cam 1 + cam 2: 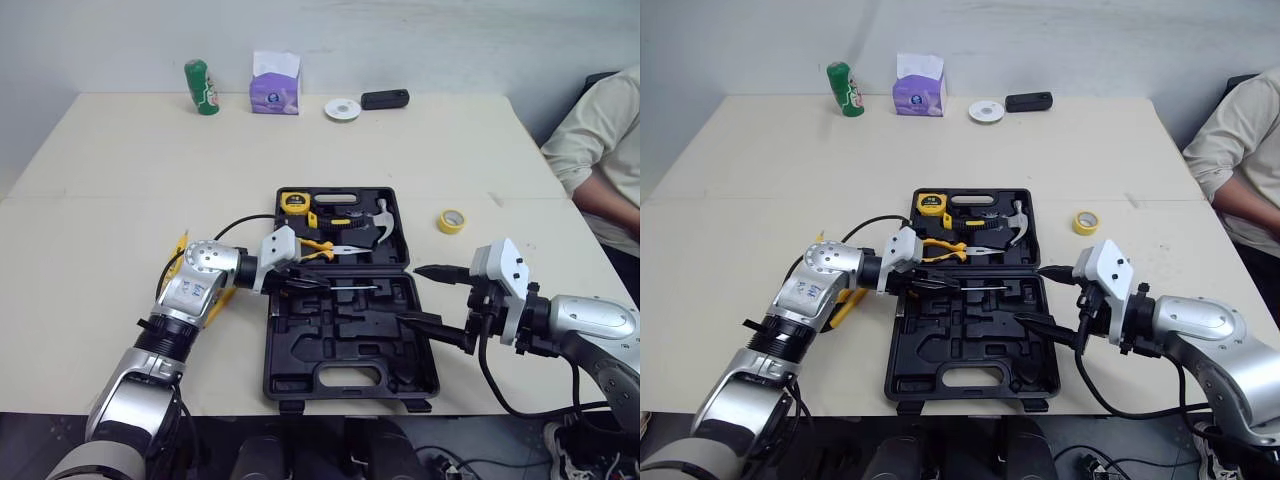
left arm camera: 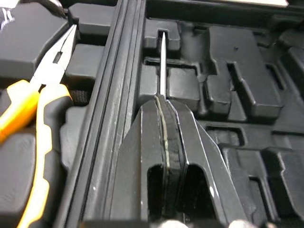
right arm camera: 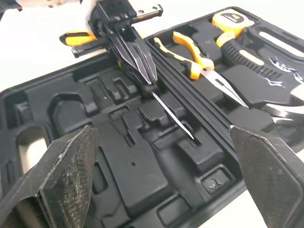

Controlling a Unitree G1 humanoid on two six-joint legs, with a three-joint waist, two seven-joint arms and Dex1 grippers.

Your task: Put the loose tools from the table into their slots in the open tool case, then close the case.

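**A:** Where is the tool?
**B:** A slim steel shaft (image 1: 355, 286) sticks out from under the shut left gripper (image 1: 315, 282) fingers, low over the near half of the open tool case (image 1: 275, 385). It looks stiff, light and slippery, best held near its butt. The right gripper (image 1: 410, 295) fingers are spread.
**A:** Counts?
**B:** Three tools are seated: tape measure (image 1: 294, 202), pliers (image 1: 330, 248), hammer (image 1: 380, 222). Two yellow-handled tools lie on the surface (image 1: 100, 200).

Soft, even light from above keeps the pale surface (image 1: 90, 200) bright, with only faint, short shadows beside the green can (image 1: 201, 88) and the tape roll (image 1: 452, 221). The black tool case (image 1: 345, 345) keeps its recesses dark, with a dull sheen along the ridges. In the right wrist view the surface washes out to white. The screwdriver (image 2: 163, 66) shaft carries a thin glint.
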